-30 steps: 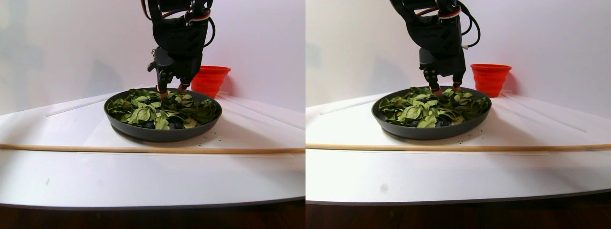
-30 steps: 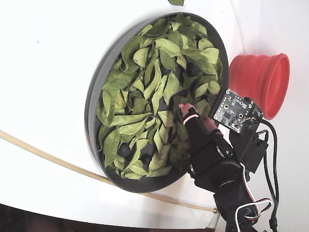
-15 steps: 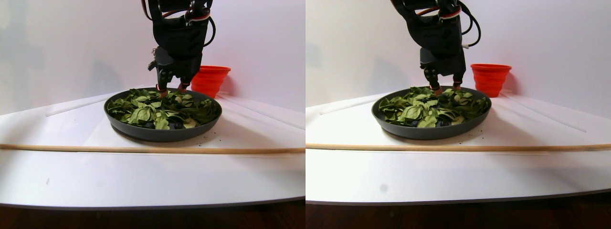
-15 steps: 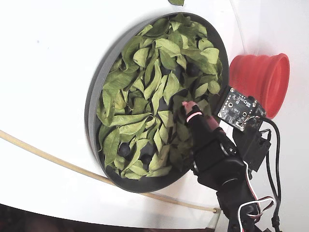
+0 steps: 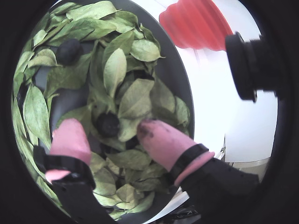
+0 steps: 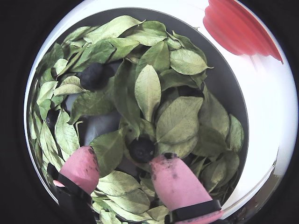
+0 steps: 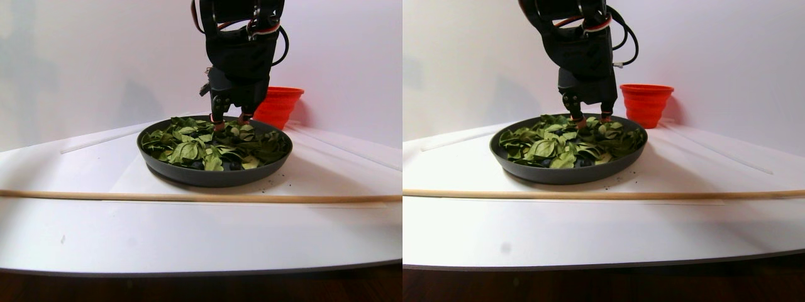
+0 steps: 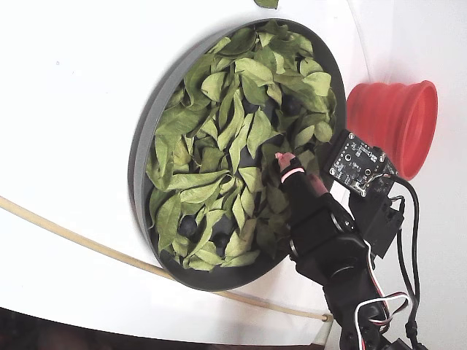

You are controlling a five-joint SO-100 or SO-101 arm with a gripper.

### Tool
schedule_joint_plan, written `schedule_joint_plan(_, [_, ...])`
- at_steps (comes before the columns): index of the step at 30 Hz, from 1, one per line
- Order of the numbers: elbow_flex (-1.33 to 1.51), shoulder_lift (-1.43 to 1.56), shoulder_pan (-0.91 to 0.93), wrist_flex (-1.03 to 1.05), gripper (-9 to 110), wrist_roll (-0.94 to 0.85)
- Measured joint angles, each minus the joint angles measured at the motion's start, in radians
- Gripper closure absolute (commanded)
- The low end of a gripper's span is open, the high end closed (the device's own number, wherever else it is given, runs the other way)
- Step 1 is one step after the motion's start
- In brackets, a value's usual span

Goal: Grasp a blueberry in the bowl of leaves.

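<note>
Blueberry (image 6: 141, 149) lies half under the leaves (image 6: 149, 88) in the dark-grey bowl (image 6: 223, 86), directly between the pink fingertips (image 6: 170, 179) of the tool (image 6: 126, 169), which is slightly open and grasping nothing. Judging from a wrist view, closing well means sinking slightly, then pinching gently so the berry neither rolls nor squashes, and leaves don't wedge in.

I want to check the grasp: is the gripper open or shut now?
Open. The gripper has pink fingertips apart, with a blueberry between them.
</note>
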Motion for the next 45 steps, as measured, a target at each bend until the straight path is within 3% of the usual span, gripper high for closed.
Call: schedule_joint_plan(45, [-0.189,-0.147,0.017,0.106,80,0.127])
